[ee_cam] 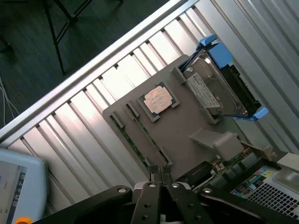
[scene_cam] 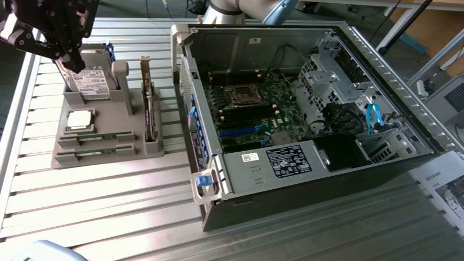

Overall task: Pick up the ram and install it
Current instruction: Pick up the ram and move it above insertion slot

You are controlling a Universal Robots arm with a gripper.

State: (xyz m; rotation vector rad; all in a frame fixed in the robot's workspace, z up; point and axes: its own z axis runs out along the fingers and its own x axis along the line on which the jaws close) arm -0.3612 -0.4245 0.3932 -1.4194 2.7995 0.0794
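On gray holder (scene_cam: 116, 126), ram (scene_cam: 96, 139) and its twin (scene_cam: 96, 151) stand edge-up: judged light, stiff, fragile, best pinched across the top edge mid-length; gripper (ee_cam: 161, 173) hovers closed, empty.

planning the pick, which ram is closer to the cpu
The ram right beside the cpu; the other ram lies at the outer edge of the tray.

The gripper (scene_cam: 71, 62) hangs above one end of the grey holder (scene_cam: 108, 124), fingers pressed together, empty, pointing down
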